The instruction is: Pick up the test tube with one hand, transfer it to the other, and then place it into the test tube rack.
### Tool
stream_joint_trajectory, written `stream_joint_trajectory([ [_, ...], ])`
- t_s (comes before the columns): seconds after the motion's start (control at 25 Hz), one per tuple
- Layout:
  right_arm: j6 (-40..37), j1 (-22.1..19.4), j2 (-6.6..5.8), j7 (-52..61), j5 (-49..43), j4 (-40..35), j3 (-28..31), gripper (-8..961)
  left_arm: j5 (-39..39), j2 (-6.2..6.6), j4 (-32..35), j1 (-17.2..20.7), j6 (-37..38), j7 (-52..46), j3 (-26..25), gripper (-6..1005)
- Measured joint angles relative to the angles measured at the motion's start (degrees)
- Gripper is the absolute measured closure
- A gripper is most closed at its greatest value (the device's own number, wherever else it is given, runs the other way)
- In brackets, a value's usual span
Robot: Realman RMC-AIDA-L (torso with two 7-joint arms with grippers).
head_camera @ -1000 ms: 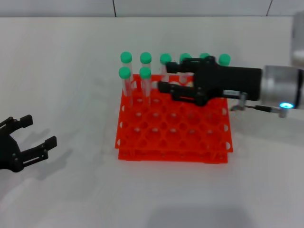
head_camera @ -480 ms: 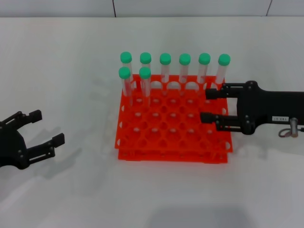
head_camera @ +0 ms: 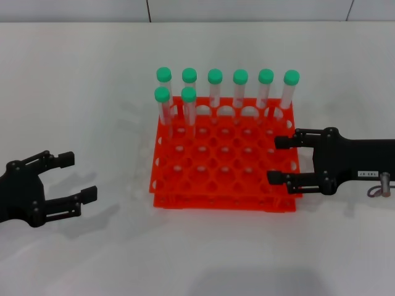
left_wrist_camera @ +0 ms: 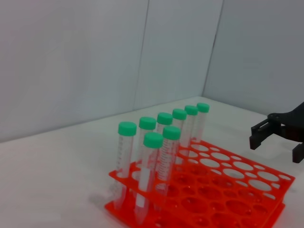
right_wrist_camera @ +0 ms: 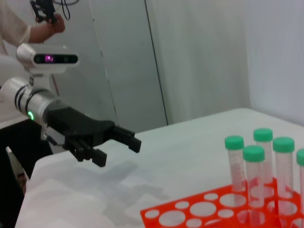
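Observation:
The orange-red test tube rack (head_camera: pixel 225 201) stands mid-table. Several green-capped test tubes stand upright in it: a full back row (head_camera: pixel 240 86) and two in the second row at its left (head_camera: pixel 188 105). My right gripper (head_camera: pixel 274 160) is open and empty at the rack's right edge, its fingers reaching over the rim and touching no tube. My left gripper (head_camera: pixel 81 176) is open and empty, low over the table left of the rack. The left wrist view shows the rack (left_wrist_camera: pixel 237 209), the tubes (left_wrist_camera: pixel 154 156) and the right gripper (left_wrist_camera: pixel 277 145). The right wrist view shows the left gripper (right_wrist_camera: pixel 118 153).
The white table (head_camera: pixel 203 253) runs to a grey wall at the back. Bare table lies in front of the rack and between it and the left gripper. A person beyond the left arm and a camera on its wrist show in the right wrist view.
My right gripper has drawn back to the right from the back row of tubes and sits lower at the rack's right edge, open. My left gripper has moved a little right, toward the rack.

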Motion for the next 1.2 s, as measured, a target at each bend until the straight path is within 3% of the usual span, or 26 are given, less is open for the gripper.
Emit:
stream_joint_trajectory([
  [1.2, 0.6, -0.3, -0.2, 0.0, -2.5, 0.0, -0.2, 224, 4.7, 0.52, 0.1, -2.9, 2.1, -3.0, -0.3, 120],
])
